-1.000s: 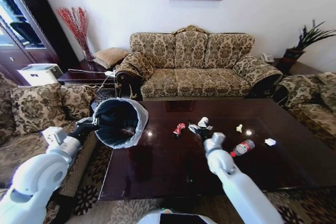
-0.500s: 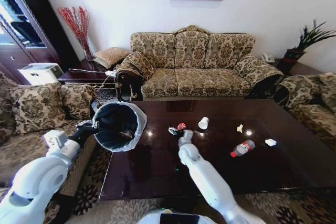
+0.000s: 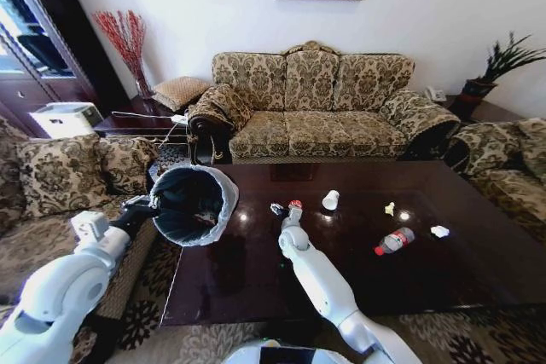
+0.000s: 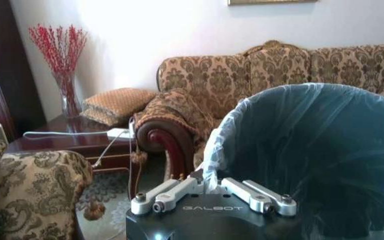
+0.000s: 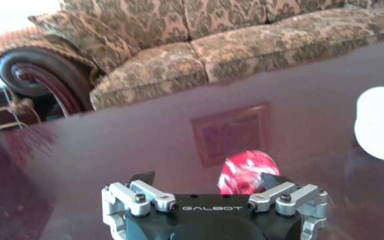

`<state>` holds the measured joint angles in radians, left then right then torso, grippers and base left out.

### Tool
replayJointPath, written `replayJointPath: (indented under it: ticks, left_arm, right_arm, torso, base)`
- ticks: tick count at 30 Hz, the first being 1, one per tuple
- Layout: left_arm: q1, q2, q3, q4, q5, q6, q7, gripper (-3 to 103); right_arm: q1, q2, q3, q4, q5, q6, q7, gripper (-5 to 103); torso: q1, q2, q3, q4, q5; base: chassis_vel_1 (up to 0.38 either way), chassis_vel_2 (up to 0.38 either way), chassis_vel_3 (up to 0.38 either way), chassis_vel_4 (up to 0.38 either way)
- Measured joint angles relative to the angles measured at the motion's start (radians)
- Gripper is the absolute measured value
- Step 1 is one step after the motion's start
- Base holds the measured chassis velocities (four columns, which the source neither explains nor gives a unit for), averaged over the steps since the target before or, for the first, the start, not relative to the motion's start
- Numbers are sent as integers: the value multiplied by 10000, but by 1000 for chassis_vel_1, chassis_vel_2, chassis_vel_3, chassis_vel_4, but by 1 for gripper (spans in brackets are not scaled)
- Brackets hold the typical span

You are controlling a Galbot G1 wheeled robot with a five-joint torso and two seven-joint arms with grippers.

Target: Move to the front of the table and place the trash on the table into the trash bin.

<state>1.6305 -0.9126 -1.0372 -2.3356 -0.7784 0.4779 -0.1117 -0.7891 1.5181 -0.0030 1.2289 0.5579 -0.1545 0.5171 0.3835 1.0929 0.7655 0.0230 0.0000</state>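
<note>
Left gripper (image 4: 212, 192) clamped bin (image 3: 194, 202) rim off table's (image 3: 256, 287) left edge. Right gripper (image 5: 209, 187) apart around wrapper (image 5: 245, 170); best centre it, then close.

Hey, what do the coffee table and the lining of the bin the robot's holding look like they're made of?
The table looks like dark reddish-brown wood with a high-gloss finish: it mirrors the sofa and window light; a veneer can't be ruled out. The trash bin, gripped at its rim by the left pincer, has a liner that seems thin translucent white plastic film, wrinkled and folded over the black rim.
</note>
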Motion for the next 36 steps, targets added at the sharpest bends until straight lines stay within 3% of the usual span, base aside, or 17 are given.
replayJointPath:
  ticks: [7, 8, 15, 18, 20, 27, 34, 36]
  left_arm:
    - [-83, 2, 81, 40, -5, -10, 9, 1]
    - [-84, 2, 90, 57, -8, -34, 15, 1]
    - [-77, -12, 90, 134, -7, -162, 15, 1]
    - [-112, 16, 93, 218, -8, -203, 13, 1]
    - [-123, 23, 98, 224, -8, -204, 12, 1]
    - [-215, 99, 193, 244, -27, -210, 9, 1]
    - [-295, 310, 174, 301, -163, -211, -18, 1]
    - [-342, 433, 174, 339, -204, -213, -18, 1]
  right_arm:
    - [-78, -2, 77, -132, 227, -26, 132, 101]
    - [-37, 34, 96, -218, 307, -71, 136, 93]
    - [128, 127, 178, -661, 687, -232, 155, 71]
    - [124, 72, 176, -646, 792, -252, 147, 54]
    - [122, 57, 174, -623, 813, -254, 145, 54]
    - [2, -183, 137, -180, 1115, -316, 147, 23]
    - [-621, -888, 23, 1428, 758, -51, -182, 18]
    - [-1038, -1557, -8, 2964, 839, 238, -736, 18]
  torso:
    - [0, 0, -1, 1, 0]
    - [0, -1, -1, 1, 0]
    - [0, -1, -1, 2, 0]
    - [0, -2, -1, 2, 0]
    - [0, -2, -1, 2, 0]
    - [0, -2, -1, 3, 0]
    - [0, -3, -1, 0, 1]
    - [-1, -3, -2, 1, 2]
  base:
    - [0, 0, 0, 0]
    - [0, 0, 0, 0]
    - [0, 0, 0, 0]
    - [0, 0, 0, 0]
    - [0, 0, 0, 0]
    - [0, 0, 0, 0]
    - [0, 0, 0, 0]
    - [0, 0, 0, 0]
